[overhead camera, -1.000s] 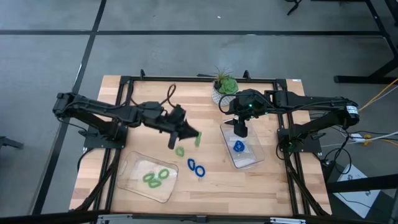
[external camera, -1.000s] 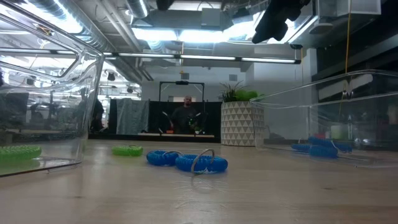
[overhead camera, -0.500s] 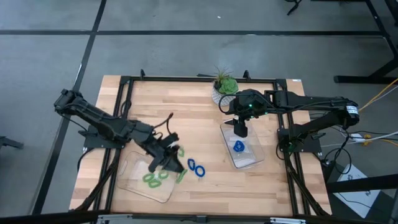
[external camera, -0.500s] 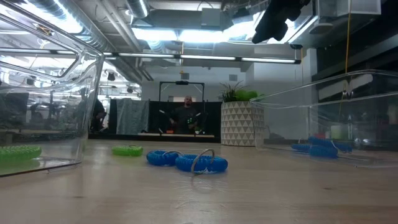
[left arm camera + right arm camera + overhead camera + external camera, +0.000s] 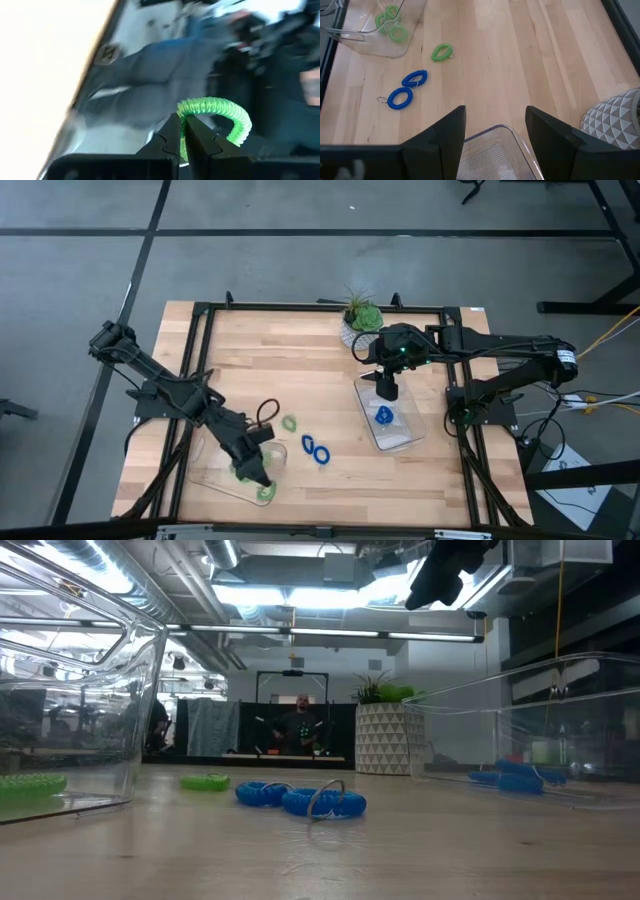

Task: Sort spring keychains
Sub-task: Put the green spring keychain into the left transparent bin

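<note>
**Left gripper over the left tray with a green keychain: risks and counts**

Your left gripper hung above the left clear tray, its jaws pinched nearly closed on a green keychain; in the left wrist view the coil arched out just beyond the fingertips. Only a thin bite of the coil lay between the jaws, so it could have slipped or sprung sideways on release. A drop near the tray's rim could have bounced the springy ring out onto the table. Your right gripper waited above the right clear tray, jaws set wide apart, nothing between them.

Counts, as far as you could judge:
- Green keychains: one held; one loose on the table, well clear of both sets of jaws; two or three in the left tray, partly hidden by the arm.
- Blue keychains: two loose on the table, touching or nearly so; at least two in the right tray, below the right jaws.
- Clear trays: two.
</note>
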Robot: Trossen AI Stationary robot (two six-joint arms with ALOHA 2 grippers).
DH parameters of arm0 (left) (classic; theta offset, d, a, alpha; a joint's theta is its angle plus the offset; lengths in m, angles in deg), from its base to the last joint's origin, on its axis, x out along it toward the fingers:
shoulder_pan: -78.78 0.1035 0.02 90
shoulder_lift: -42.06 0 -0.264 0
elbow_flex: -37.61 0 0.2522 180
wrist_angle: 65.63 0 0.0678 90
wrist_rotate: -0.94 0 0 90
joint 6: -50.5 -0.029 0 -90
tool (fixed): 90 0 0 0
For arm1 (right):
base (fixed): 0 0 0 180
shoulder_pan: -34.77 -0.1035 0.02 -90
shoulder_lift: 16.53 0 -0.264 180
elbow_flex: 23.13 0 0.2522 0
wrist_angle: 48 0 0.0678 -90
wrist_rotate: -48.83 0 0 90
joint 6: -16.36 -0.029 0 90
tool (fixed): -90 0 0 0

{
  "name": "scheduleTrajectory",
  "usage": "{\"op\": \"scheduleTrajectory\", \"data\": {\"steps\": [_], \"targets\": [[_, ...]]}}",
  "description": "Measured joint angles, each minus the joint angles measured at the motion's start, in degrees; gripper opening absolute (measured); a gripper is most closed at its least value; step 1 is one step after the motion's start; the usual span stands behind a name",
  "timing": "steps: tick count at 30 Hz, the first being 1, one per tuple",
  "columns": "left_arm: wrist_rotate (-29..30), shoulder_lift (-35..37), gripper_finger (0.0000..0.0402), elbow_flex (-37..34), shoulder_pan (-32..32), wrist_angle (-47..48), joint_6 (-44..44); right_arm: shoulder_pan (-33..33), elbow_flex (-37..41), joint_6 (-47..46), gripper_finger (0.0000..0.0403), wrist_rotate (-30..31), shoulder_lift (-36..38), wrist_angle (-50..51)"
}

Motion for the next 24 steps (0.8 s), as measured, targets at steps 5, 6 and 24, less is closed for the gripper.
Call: {"op": "scheduleTrajectory", "data": {"steps": [5,6,24], "targets": [[-3.5,0.0,0.0008,0.0,-1.0,11.3,3.0,0.0,0.0,1.6,0.0205,0.0,0.0,0.0],[-4.5,0.0,0.0008,0.0,-1.2,13.4,3.2,0.0,0.0,1.7,0.0205,0.0,0.0,0.0],[-4.7,0.0,0.0016,0.0,-2.1,41.6,9.1,0.0,0.0,1.6,0.0205,0.0,0.0,0.0]]}}
